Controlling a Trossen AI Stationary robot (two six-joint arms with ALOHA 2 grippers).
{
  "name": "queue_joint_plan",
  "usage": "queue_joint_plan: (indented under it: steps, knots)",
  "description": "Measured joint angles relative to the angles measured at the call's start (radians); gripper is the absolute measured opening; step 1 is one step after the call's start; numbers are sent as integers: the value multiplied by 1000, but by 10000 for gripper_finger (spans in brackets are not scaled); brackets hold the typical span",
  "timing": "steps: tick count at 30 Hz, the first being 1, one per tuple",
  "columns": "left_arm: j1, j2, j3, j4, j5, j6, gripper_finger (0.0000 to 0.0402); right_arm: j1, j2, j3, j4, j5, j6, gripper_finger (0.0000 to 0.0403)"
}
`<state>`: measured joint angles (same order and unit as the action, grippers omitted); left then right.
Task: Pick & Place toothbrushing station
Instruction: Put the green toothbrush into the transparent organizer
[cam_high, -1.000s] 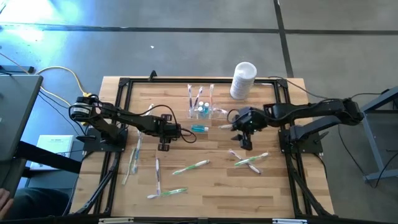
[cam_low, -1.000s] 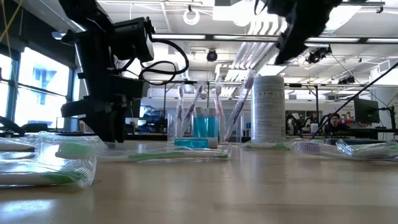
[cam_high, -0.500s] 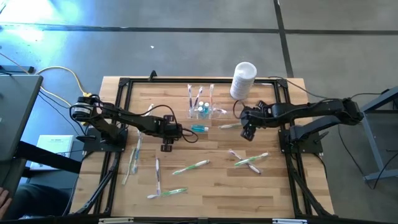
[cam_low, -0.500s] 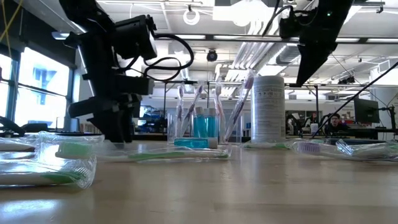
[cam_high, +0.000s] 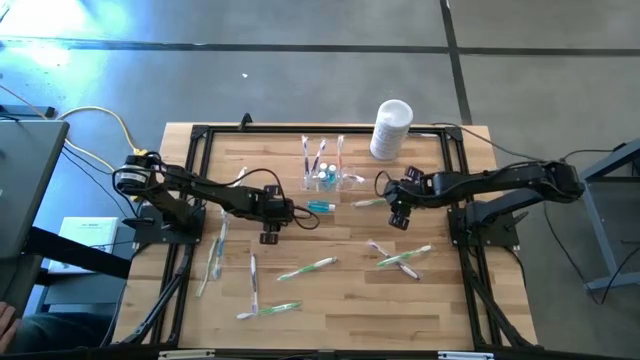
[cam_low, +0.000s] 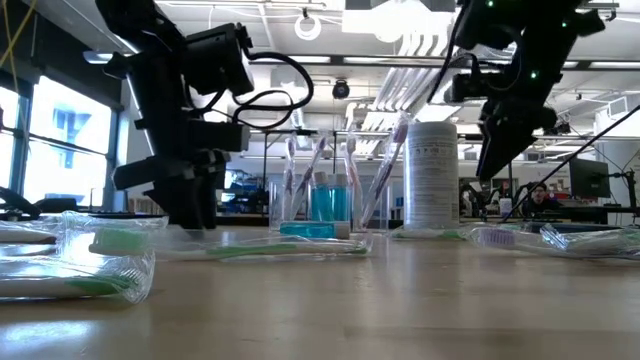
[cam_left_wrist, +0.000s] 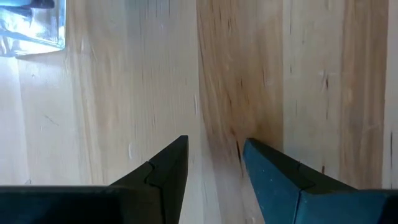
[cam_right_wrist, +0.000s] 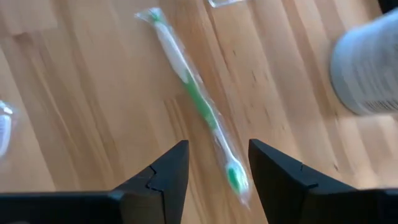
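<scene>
The counter (cam_high: 330, 290) is a pale wood-plank top framed by black rails, standing on a grey concrete floor (cam_high: 300, 60) crossed by dark seams. Toward 12 o'clock on the counter stands the toothbrushing station (cam_high: 325, 172), a clear holder with several toothbrushes upright in its compartments and something blue low inside it. At about 1 o'clock from it, near the counter's far edge, is the white cylindrical container (cam_high: 391, 129), upright.

Wrapped toothbrushes with green handles lie scattered flat over the nearer half: one loose group (cam_high: 402, 258) at 4 o'clock from the station, another (cam_high: 308, 268) near the middle, more (cam_high: 262, 310) toward 7 o'clock. A small blue piece (cam_high: 321, 206) lies just at 6 o'clock of the station.

The left claw (cam_high: 268, 232) hangs over bare wood at 8 o'clock from the station, its fingers (cam_left_wrist: 163, 171) parted with nothing but planks between them. The right claw (cam_high: 398, 215) is at 4 o'clock from the station, raised off the counter, fingers parted and empty, looking down on a wrapped green toothbrush (cam_right_wrist: 198, 102) lying on the wood below.

From counter level the station (cam_low: 330, 190) stands in front of an open hall with ceiling lights (cam_low: 400, 20), windows (cam_low: 60, 140) at 9 o'clock, and a person (cam_low: 540, 198) seated far back at 3 o'clock.
</scene>
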<state>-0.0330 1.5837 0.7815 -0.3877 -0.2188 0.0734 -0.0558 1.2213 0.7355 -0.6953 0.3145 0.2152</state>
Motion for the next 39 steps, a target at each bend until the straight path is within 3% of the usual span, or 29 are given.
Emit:
queue_joint_plan:
  steps: [6,14,26,39]
  knots:
    - [0,1,0,17,0,1,161,-50,0,-60,119,-15,-58,158]
    - [0,1,0,26,0,7,161,-123,0,-149,272,-190,-117,158]
    - [0,1,0,28,0,8,161,-192,43,-255,451,-210,-246,158]
    - [0,1,0,33,0,8,161,-262,223,-272,547,-237,-238,153]
